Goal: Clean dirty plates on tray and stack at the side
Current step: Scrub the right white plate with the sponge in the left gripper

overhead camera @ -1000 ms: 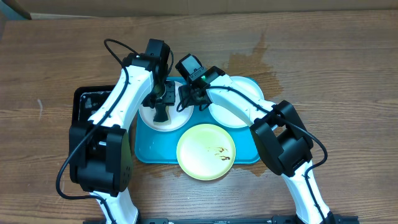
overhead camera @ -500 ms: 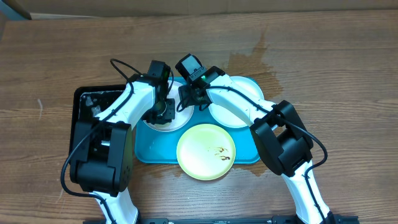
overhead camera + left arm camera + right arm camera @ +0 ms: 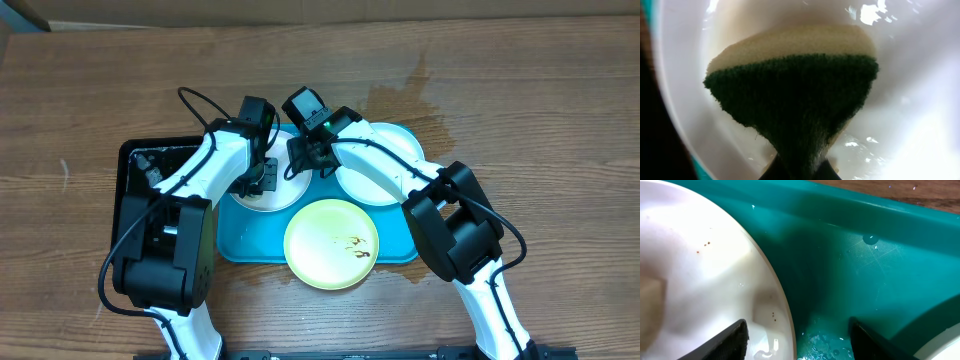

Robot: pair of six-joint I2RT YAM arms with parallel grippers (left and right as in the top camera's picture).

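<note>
The left gripper [image 3: 799,172] is closed tight on a green-and-yellow scrubbing sponge [image 3: 795,100], which lies against a round white plate [image 3: 910,130] inside the turquoise plastic tray [image 3: 865,265]. The right gripper [image 3: 797,340] hangs with its jaws apart and holds nothing.

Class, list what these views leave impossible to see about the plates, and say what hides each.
- Overhead: the left white plate lies mostly under the left arm, so any smears there are hidden.
- Left wrist: the sponge covers much of that plate; the left tool gripping it is cut off by the bottom edge.
- Overhead: the right arm crosses the right white plate, hiding its middle.
</note>
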